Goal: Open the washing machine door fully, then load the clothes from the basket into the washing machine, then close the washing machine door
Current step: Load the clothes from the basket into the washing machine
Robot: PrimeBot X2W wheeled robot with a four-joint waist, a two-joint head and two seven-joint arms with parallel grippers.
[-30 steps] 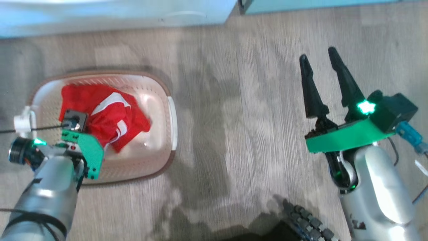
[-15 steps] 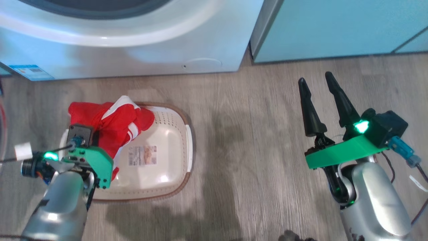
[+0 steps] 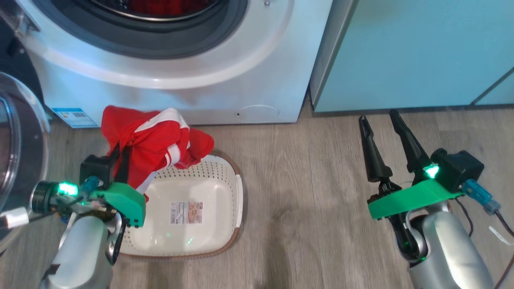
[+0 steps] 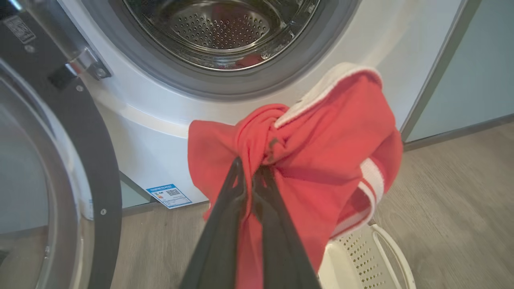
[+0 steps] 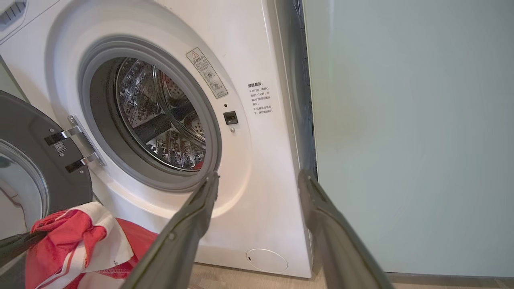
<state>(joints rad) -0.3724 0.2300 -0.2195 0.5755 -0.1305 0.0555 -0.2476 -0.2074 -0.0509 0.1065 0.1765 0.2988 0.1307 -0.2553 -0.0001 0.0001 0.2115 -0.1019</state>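
My left gripper [image 3: 121, 155] is shut on a bunch of the red clothes [image 3: 156, 138], which hang above the far left corner of the white basket [image 3: 240, 200]. In the left wrist view its fingertips [image 4: 240, 170] pinch the red fabric [image 4: 321, 152] in front of the washing machine [image 4: 132, 120]. The washing machine door [image 3: 20, 140] stands swung open at the left. More red fabric [image 3: 168, 6] lies inside the drum. My right gripper [image 3: 378, 117] hovers open and empty over the floor on the right, pointing at the washing machine [image 5: 257, 160].
A pale teal cabinet [image 3: 401, 52] stands right of the machine. A round filter cover [image 3: 257, 113] and a blue sticker [image 3: 76, 117] sit low on its front. The basket's bottom shows a label [image 3: 186, 212]. Wood floor lies between basket and right arm.
The head camera has tilted up, bringing the machine into view. My left gripper has lifted the red garment out of the basket toward the machine. The right gripper stays open.
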